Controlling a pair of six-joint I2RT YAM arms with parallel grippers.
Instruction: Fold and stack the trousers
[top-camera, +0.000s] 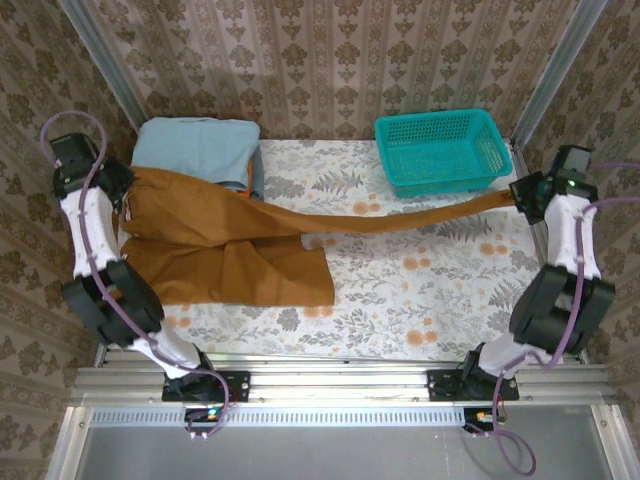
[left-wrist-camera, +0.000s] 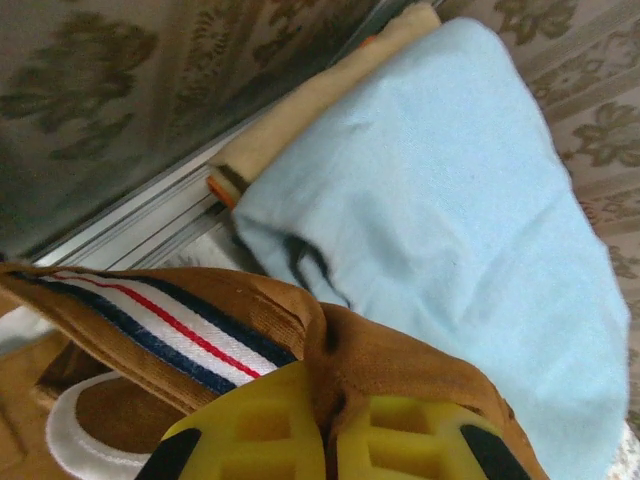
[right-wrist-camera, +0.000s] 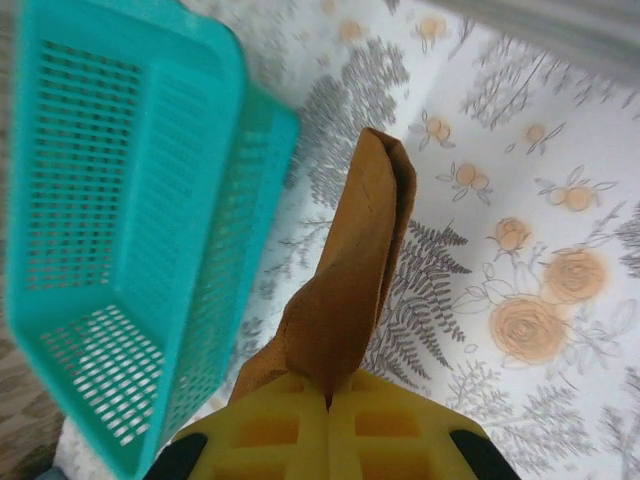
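Top external view: trousers (top-camera: 230, 255) stretch between the left claw (top-camera: 128, 204), pinching the waistband (left-wrist-camera: 170, 325), and the right claw (top-camera: 513, 197), pinching a leg end (right-wrist-camera: 350, 290); even tension should keep the coming fold flat.

One pair of rust-brown trousers (top-camera: 230, 260), one folded light blue garment (top-camera: 200, 148), one turquoise basket (top-camera: 440, 178), one floral worktop (top-camera: 430, 300), and two pincers: left pincer (left-wrist-camera: 328, 432), right pincer (right-wrist-camera: 328, 422).

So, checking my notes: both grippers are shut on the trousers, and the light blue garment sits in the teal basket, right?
No: the top view shows the light blue garment at the far left corner, outside the empty teal basket. The left gripper and right gripper are shut on the trousers.
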